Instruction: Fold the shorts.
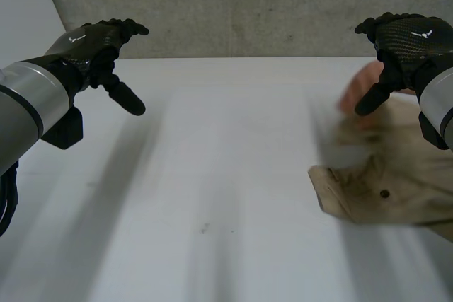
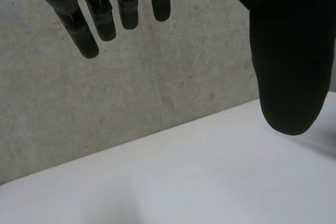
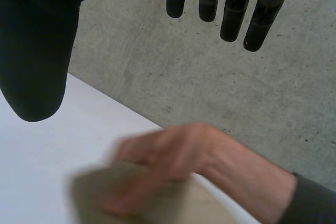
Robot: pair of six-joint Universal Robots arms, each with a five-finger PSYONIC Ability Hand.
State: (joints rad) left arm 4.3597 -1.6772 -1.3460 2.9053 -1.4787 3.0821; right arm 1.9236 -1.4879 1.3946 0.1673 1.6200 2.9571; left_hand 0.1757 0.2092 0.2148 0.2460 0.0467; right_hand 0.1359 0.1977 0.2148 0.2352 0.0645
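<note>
Tan shorts [image 1: 386,175] with a dark button lie on the white table [image 1: 226,196] at its right side, partly under my right arm. A person's hand [image 1: 362,93] is moving the far part of the shorts [image 3: 131,192], and the same person's hand [image 3: 173,161] lies below my right hand's fingertips in the right wrist view. My right hand [image 1: 403,44] hovers above the shorts, fingers straight, holding nothing. My left hand [image 1: 99,47] hangs over the table's far left, fingers [image 2: 105,14] straight and thumb apart, empty.
A grey concrete wall [image 1: 248,5] runs behind the table's far edge. The person's forearm [image 3: 252,177] in a dark sleeve reaches in from the right, close under my right hand.
</note>
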